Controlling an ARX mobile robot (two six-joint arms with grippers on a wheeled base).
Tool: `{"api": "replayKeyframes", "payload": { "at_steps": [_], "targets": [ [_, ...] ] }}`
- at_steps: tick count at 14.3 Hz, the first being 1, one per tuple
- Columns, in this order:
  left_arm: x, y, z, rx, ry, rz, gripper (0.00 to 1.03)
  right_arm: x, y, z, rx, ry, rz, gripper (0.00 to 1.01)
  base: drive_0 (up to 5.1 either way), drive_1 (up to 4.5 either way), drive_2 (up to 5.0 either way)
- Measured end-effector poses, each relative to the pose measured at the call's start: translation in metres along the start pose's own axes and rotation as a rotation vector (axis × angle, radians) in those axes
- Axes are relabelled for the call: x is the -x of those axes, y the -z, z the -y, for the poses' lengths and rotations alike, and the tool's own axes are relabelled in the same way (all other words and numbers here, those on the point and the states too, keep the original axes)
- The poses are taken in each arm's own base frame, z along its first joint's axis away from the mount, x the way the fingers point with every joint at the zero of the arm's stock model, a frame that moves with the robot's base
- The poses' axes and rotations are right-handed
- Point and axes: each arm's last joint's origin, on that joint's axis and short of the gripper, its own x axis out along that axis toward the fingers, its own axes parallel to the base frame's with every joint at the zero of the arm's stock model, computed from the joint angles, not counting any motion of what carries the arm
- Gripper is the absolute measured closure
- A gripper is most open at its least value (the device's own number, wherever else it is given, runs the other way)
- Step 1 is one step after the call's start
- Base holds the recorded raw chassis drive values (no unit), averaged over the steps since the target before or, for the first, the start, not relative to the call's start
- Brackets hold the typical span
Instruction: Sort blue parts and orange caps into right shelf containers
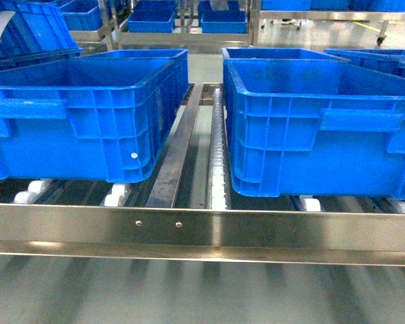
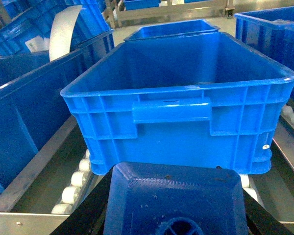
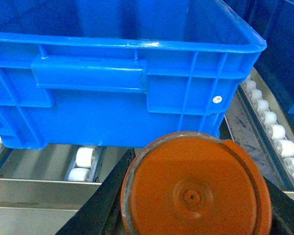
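Both arms loaded and held before the shelf [image 1: 202, 229], with delivery not yet made. In the left wrist view the left pincer [image 2: 174, 215] is clamped on a blue part [image 2: 174, 198]; its dark fingers [image 2: 95, 208] flank the block on either side, and the part sits just in front of and below the near wall of a blue crate [image 2: 186, 122]. That crate's interior, as far as it is visible, holds nothing. In the right wrist view the right pincer [image 3: 196, 205] grips an orange cap [image 3: 196, 188], end face toward the camera, held just in front of the shelf's front rail and below the handle wall of a second crate [image 3: 117, 83]; this crate's floor is not visible, so its contents cannot be told. The head view shows two crates side by side on the shelf's white rollers [image 1: 218, 169], one left of the central divider [image 1: 81, 115] and one right of it [image 1: 317, 121]; neither pincer appears there. Judged stage: each piece is picked up and brought to the crates' near wall, but neither is over a rim. Remaining for this pair: lift above the rims, advance, and release each piece into its crate. How many pieces remain elsewhere cannot be told.
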Motion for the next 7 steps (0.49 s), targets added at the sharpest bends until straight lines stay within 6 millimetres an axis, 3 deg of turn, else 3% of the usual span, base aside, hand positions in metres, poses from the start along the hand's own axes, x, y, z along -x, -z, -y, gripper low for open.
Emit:
{"api": "replayKeyframes", "payload": {
  "at_steps": [7],
  "targets": [
    [0.0000, 0.0000, 0.0000, 0.000, 0.000, 0.000, 0.58, 0.0000, 0.0000, 0.0000, 0.000, 0.000, 0.000, 0.57, 0.0, 4.33, -4.3]
  ]
}}
